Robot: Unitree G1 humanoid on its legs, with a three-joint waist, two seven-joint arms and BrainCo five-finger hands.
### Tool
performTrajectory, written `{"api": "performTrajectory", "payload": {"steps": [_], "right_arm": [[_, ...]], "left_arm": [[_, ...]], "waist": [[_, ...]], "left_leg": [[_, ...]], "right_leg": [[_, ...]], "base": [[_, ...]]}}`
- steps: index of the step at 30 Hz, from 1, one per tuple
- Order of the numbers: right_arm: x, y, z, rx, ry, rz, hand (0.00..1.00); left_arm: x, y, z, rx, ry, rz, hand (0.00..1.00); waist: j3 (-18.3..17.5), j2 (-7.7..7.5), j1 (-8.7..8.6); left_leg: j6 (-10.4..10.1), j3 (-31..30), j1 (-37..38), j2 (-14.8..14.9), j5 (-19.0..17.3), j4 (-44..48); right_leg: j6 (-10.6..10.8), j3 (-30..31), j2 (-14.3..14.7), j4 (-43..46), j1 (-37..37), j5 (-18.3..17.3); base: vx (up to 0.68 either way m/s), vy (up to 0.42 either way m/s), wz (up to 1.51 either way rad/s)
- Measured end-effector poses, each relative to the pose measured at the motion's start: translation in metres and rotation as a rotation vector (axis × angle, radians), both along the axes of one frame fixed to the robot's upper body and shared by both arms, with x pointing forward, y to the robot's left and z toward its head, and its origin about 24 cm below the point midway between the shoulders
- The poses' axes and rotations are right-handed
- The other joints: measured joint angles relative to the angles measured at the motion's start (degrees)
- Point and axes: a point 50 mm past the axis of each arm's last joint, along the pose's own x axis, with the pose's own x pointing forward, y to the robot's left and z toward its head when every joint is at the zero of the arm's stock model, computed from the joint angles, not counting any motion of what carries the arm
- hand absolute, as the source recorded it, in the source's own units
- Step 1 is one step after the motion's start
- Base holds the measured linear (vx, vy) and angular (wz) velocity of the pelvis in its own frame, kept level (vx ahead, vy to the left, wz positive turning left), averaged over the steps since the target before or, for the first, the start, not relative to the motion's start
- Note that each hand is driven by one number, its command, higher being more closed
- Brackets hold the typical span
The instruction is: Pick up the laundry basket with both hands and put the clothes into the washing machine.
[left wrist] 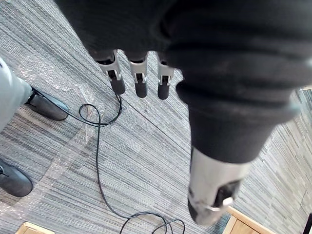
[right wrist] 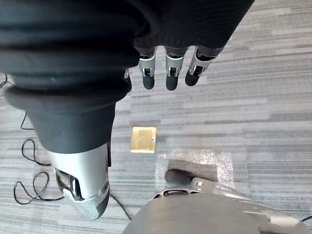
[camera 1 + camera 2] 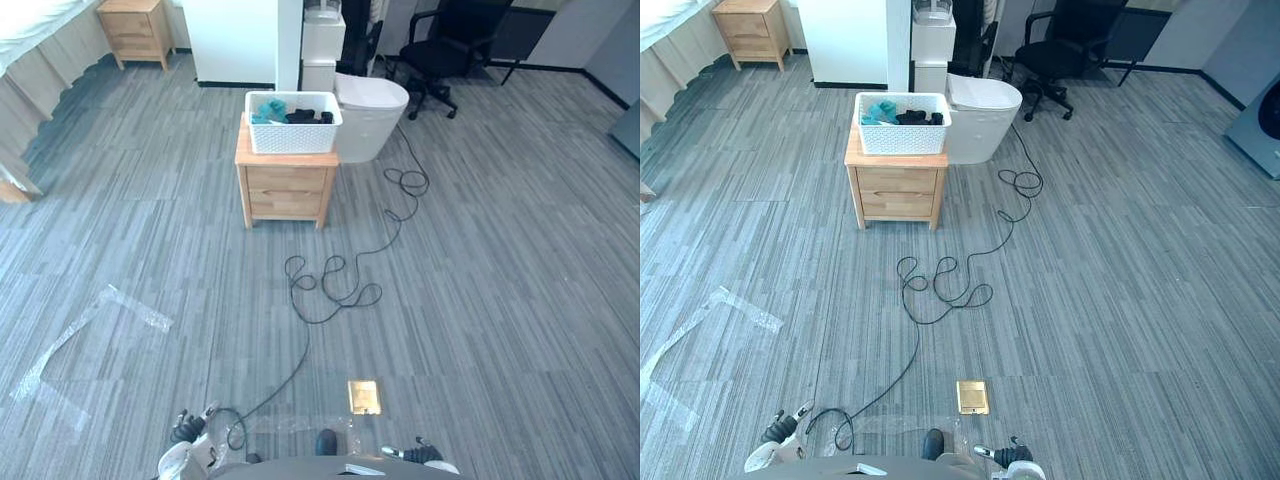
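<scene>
The grey striped carpet (image 3: pixel 500 300) spreads across the room. At the far right edge stands a grey machine (image 3: pixel 1266 128) with a dark round door. Far off in the middle is a wooden nightstand (image 3: pixel 287 188), with a white rounded tub (image 3: pixel 372 118) just beside it on the right. The white laundry basket (image 3: pixel 293 135) sits on top of the nightstand, with teal and black clothes (image 3: pixel 270 110) inside. At the near edge, well apart from the basket, the left hand (image 1: pixel 140 83) and the right hand (image 2: pixel 169 75) hang over the carpet, fingers straight, holding nothing. A small brass floor plate (image 3: pixel 364 397) lies near, between them.
</scene>
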Motion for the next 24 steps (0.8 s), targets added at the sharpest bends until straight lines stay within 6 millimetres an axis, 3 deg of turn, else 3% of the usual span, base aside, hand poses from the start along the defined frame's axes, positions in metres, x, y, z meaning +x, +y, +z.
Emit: {"api": "performTrajectory", "payload": {"steps": [1,3,5,6,8,10,12,15,17,18,19,20,21,22,23,24], "right_arm": [[0.003,0.003,0.001,0.005,-0.016,-0.005,0.0],[0.001,0.005,0.001,0.007,-0.019,-0.014,0.0],[0.003,0.008,0.001,0.013,-0.033,-0.017,0.0],[0.005,0.006,0.003,0.006,-0.049,-0.019,0.0],[0.007,0.001,0.005,-0.006,-0.062,-0.035,0.0],[0.006,-0.005,0.006,-0.02,-0.063,-0.066,0.0],[0.003,-0.014,0.007,-0.038,-0.062,-0.109,0.0],[-0.008,-0.019,0.004,-0.019,-0.038,-0.212,0.0],[-0.02,-0.026,0.002,-0.016,-0.018,-0.306,0.0],[-0.033,-0.028,0.0,-0.015,0.001,-0.375,0.0],[-0.04,-0.024,-0.002,-0.005,0.015,-0.417,0.0],[-0.043,-0.021,-0.003,0.021,0.004,-0.509,0.0],[-0.043,-0.017,-0.004,0.042,-0.007,-0.556,0.0],[-0.042,-0.013,-0.004,0.057,-0.013,-0.577,0.0],[-0.038,-0.006,-0.005,0.081,-0.021,-0.584,0.0],[-0.038,-0.004,-0.006,0.085,-0.017,-0.574,0.0]], "left_arm": [[0.0,0.004,0.001,0.007,-0.004,0.029,0.0],[0.001,0.008,0.002,0.014,-0.011,0.07,0.0],[0.007,0.016,0.007,0.024,-0.059,0.138,0.0],[0.008,0.017,0.009,0.027,-0.078,0.17,0.0],[0.005,0.018,0.01,0.042,-0.077,0.197,0.0],[0.002,0.015,0.009,0.038,-0.069,0.19,0.0],[-0.003,0.009,0.007,0.021,-0.052,0.194,0.0],[-0.009,0.007,0.004,0.011,-0.032,0.2,0.0],[-0.017,0.0,0.0,-0.016,-0.006,0.225,0.0],[-0.022,0.0,-0.001,-0.016,0.012,0.225,0.0],[-0.023,0.002,-0.001,-0.011,0.016,0.226,0.0],[-0.023,0.008,0.0,0.008,0.017,0.218,0.0],[-0.018,0.012,0.002,0.024,0.006,0.18,0.0],[-0.016,0.014,0.002,0.036,0.003,0.152,0.0],[-0.012,0.021,0.004,0.061,0.0,0.095,0.0],[-0.011,0.022,0.005,0.072,0.004,0.057,0.0]], "waist": [[0.69,0.1,-0.07],[0.83,-0.84,-0.22],[2.02,-1.19,0.42],[2.98,-0.57,0.76],[3.74,-0.11,1.68],[3.44,0.34,1.8],[3.4,2.05,2.17],[3.28,2.46,2.64],[2.46,3.77,3.62],[1.87,3.92,3.68],[0.98,2.87,3.47],[0.85,1.09,3.06],[1.66,0.0,2.59],[2.27,-0.51,2.18],[3.19,-1.25,0.63],[3.23,-1.63,0.21]], "left_leg": [[-1.18,0.08,-1.61,0.5,-1.53,3.39],[-1.66,1.65,-4.87,2.15,-4.53,11.59],[-1.53,5.21,-11.79,4.81,-5.7,28.16],[-0.79,6.83,-16.54,7.84,-3.99,40.74],[-0.15,9.73,-22.65,12.25,-6.72,49.02],[-0.33,10.27,-23.8,13.17,-6.62,43.85],[-1.37,10.7,-23.71,12.84,-4.85,32.47],[-1.58,6.96,-23.48,9.01,-1.57,21.19],[-0.77,4.8,-22.34,8.21,-1.35,20.16],[-0.37,4.99,-21.54,7.66,0.18,21.71],[-0.53,5.65,-21.16,6.16,-1.65,22.98],[0.5,6.27,-19.12,3.95,-4.65,23.65],[1.3,6.23,-16.69,2.79,-5.92,23.37],[1.41,5.85,-14.75,2.0,-6.56,23.09],[2.16,4.56,-10.53,1.35,-7.53,22.64],[2.45,3.64,-5.53,1.37,-8.41,20.59]], "right_leg": [[-0.28,-0.39,0.11,0.25,0.18,-0.55],[-0.87,-1.47,0.61,0.23,0.86,-2.15],[-1.88,-1.83,0.81,-0.11,1.9,-2.89],[-2.66,-1.91,1.25,-0.1,3.67,-3.61],[-2.63,-0.96,0.42,1.55,5.17,-5.67],[-1.67,-0.36,-0.25,2.08,5.69,-6.61],[-0.19,0.62,-1.41,2.34,6.03,-7.74],[3.01,1.66,-4.33,3.96,6.94,-10.38],[5.62,2.41,-5.58,7.1,7.11,-13.41],[7.47,2.11,-6.92,11.53,7.01,-16.91],[8.66,2.27,-8.75,15.52,6.49,-19.02],[7.57,2.37,-12.72,33.78,-0.4,-20.25],[2.53,3.44,-14.85,46.93,-5.4,-16.23],[0.2,3.96,-16.12,54.35,-7.98,-12.81],[0.26,3.69,-17.41,66.92,-11.21,-11.05],[-0.07,1.41,-17.61,73.07,-12.29,-11.72]], "base": [[0.01,-0.043,0.18],[0.01,-0.065,0.22],[-0.01,-0.105,0.09],[0.01,-0.101,-0.07],[0.09,-0.044,-0.24],[0.12,0.017,-0.2],[0.23,0.134,-0.24],[0.31,0.22,-0.15],[0.49,0.392,-0.26],[0.35,0.296,-0.07],[0.45,0.323,0.05],[0.45,0.287,0.16],[0.54,0.336,0.24],[0.43,0.206,0.49],[0.46,0.113,0.6],[0.58,0.078,0.56]]}}
